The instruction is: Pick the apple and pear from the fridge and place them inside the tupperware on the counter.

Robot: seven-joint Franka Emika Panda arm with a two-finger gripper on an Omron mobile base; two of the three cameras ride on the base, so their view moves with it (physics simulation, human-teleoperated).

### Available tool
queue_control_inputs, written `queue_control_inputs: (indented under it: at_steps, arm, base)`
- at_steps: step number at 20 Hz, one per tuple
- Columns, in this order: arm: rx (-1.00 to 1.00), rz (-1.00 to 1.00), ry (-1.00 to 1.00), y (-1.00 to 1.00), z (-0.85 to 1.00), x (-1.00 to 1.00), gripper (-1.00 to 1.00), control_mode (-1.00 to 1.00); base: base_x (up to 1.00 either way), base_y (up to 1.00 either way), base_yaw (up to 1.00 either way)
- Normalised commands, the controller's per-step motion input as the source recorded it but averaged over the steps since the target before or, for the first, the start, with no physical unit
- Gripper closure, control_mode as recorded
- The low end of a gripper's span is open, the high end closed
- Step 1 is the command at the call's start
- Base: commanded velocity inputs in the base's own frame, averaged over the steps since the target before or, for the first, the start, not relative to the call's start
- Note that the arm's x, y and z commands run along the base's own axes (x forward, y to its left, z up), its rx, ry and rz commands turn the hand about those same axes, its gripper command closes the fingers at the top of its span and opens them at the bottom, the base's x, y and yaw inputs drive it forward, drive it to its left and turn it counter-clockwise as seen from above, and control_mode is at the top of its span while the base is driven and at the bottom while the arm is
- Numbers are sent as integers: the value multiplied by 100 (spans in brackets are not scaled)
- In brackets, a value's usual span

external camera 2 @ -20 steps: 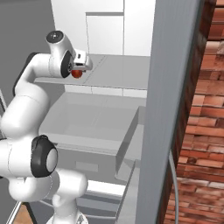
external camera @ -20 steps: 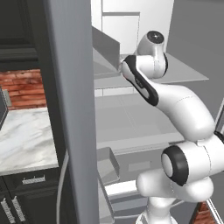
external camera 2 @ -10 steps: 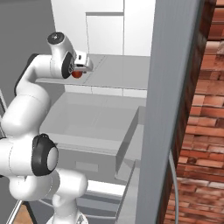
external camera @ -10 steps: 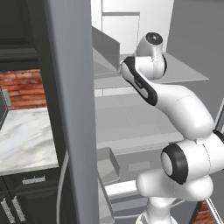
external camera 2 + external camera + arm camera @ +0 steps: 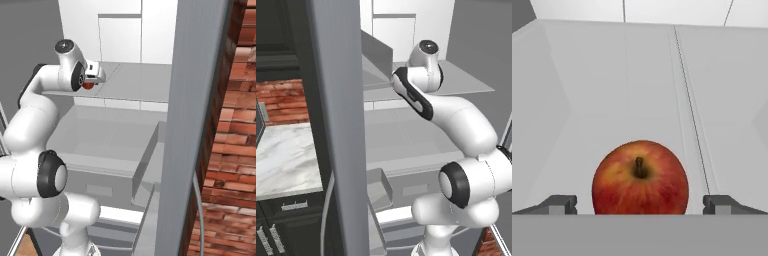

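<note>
The white arm rises from the lower right and reaches into the open fridge, its wrist over a glass shelf. The thick grey fridge door stands edge-on in front. Left of it lies the marble counter with black cabinets beneath.

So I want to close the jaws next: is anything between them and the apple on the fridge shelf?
Nothing visible. In the hand view the apple sits centred between the open gripper fingertips, with bare shelf around it.
</note>
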Motion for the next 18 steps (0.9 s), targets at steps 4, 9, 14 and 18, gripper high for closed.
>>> queue_control_inputs:
  at_steps: [4, 9, 14, 18]
  arm:
    - [0, 0, 0, 5, -9, 15, -100, -100]
    - [0, 0, 0, 2, -11, 8, 100, -100]
    - [0, 0, 0, 0, -15, -7, 100, -100]
    - [0, 0, -9, 0, -7, -53, 100, -100]
  base:
    - [0, 0, 0]
    - [0, 0, 0]
    - [0, 0, 0]
    - [0, 0, 0]
